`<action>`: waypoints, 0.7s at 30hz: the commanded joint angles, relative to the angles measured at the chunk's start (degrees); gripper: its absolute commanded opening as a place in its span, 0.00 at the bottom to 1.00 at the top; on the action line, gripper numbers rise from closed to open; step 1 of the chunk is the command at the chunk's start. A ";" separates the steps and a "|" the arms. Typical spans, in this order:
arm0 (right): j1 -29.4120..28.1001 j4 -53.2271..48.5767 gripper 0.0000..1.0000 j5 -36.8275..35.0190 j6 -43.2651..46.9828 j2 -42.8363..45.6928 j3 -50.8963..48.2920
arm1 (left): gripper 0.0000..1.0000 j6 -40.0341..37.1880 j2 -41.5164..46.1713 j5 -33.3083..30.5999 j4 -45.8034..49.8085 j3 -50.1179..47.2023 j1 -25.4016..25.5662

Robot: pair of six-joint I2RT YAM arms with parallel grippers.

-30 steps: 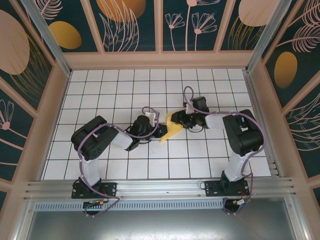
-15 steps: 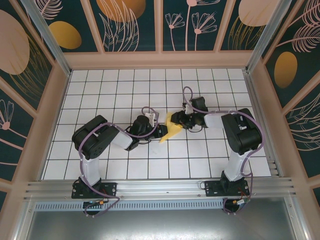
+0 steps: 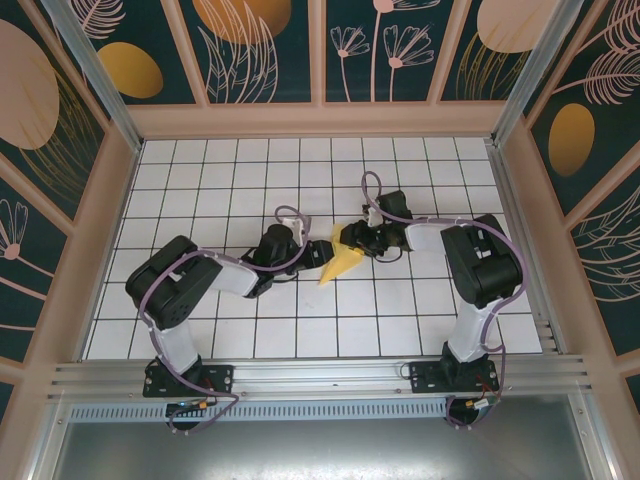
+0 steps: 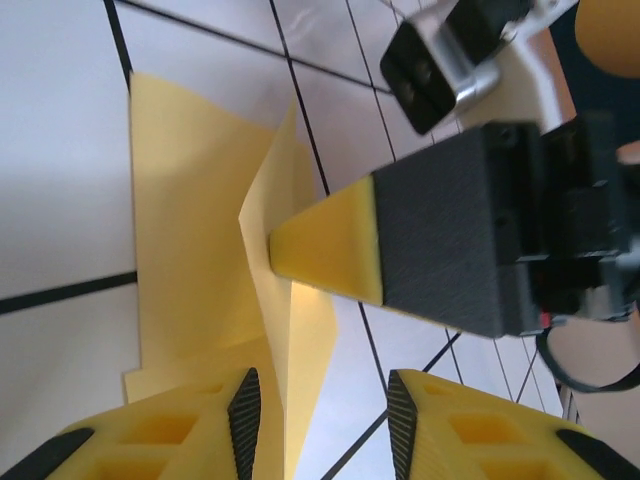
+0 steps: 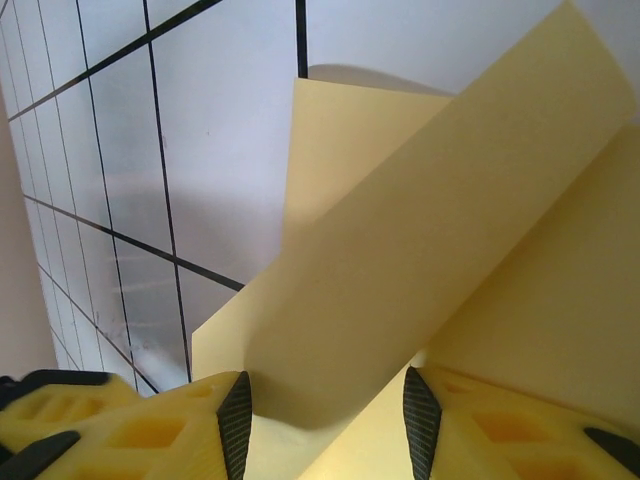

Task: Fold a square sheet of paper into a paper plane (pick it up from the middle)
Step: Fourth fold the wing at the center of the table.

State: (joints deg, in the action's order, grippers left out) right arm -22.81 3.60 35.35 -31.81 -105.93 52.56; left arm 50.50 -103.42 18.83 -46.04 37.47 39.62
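1. Left tool [image 4: 322, 405]: the jaws stood moderately apart. A raised edge of the sheet ran up between them, close to the left pad, with bare tile showing across the rest of the gap. Nothing was clamped.
2. Right tool [image 5: 325, 400]: the jaws stood apart, with a broad folded flap passing between them. The gap was far too wide to pinch thin paper, so the tool was judged not to be holding anything. In the left wrist view, one of its fingertips [image 4: 325, 250] bore down on the sheet at a crease.
3. Sheet of paper [image 3: 342, 264]: it lay on the white-tiled tabletop [image 3: 230, 180] between the two tools, near the middle. It was partly folded into a tapering shape with overlapping layers and one flap lifted. No finished dart was evident.
4. Step in hand, as judged: mid-fold. The right tool pinned the work while the left tool let go beside it.
5. Next move, as judged: the lifted flap needed laying over and pressing flat along its crease. The pinning fingertip needed to stay firm, since the light sheet could slide or spring open.
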 commanded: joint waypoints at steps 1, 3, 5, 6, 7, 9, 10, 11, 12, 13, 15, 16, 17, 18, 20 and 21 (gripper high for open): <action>-0.85 -4.02 0.47 -5.17 1.94 -3.30 0.51 | 0.42 0.13 2.21 -2.24 1.92 -0.84 -0.43; -1.15 -4.91 0.47 -6.11 1.91 -3.58 0.92 | 0.41 0.00 2.44 -0.99 1.47 -0.56 -0.42; -1.41 -5.84 0.47 -7.08 1.76 -3.97 1.46 | 0.40 -0.02 2.45 0.22 0.19 -0.80 -0.42; -1.58 -6.54 0.47 -7.82 1.67 -4.34 1.87 | 0.39 -0.13 2.47 1.12 -0.67 -0.86 -0.50; -1.71 -7.31 0.48 -8.46 1.59 -4.58 2.16 | 0.38 -0.21 2.41 1.87 -1.26 -0.90 -0.45; -2.10 -8.31 0.48 -9.60 1.49 -5.18 2.71 | 0.37 -0.44 2.10 3.49 -1.86 -0.50 -0.25; -2.22 -8.64 0.48 -9.92 1.36 -5.39 2.91 | 0.37 -0.60 1.92 3.94 -1.71 -0.25 -0.17; -2.37 -9.13 0.49 -10.44 1.25 -5.68 3.29 | 0.36 -0.90 1.85 4.23 -1.37 0.03 -0.08; -2.50 -9.54 0.49 -10.86 1.25 -5.98 3.53 | 0.36 -1.21 1.65 4.23 -0.80 0.29 0.10; -2.58 -9.74 0.49 -11.15 1.27 -6.18 3.67 | 0.36 -1.46 1.55 4.48 -0.50 0.55 0.15; -2.77 -10.34 0.50 -11.70 1.15 -6.48 4.06 | 0.35 -1.96 1.41 5.09 -0.30 1.04 0.36; -2.85 -10.57 0.51 -11.92 1.06 -6.68 4.21 | 0.34 -2.24 1.21 5.49 0.04 1.43 0.41; -2.93 -10.78 0.51 -12.12 1.06 -6.70 4.30 | 0.34 -2.53 0.87 5.90 0.82 1.99 0.54; -2.97 -11.01 0.52 -12.27 1.05 -6.80 4.43 | 0.33 -2.76 0.47 6.08 1.57 2.42 0.59; -3.05 -11.15 0.52 -12.44 1.05 -6.87 4.43 | 0.32 -2.87 -0.52 6.19 2.93 3.29 0.73; -3.01 -11.17 0.52 -12.46 1.05 -6.85 4.40 | 0.31 -3.02 -1.21 6.21 3.85 3.78 0.72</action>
State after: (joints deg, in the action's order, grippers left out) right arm -25.30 -3.99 29.80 -31.86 -107.81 58.37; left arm 49.23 -102.76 23.62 -44.58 39.18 40.07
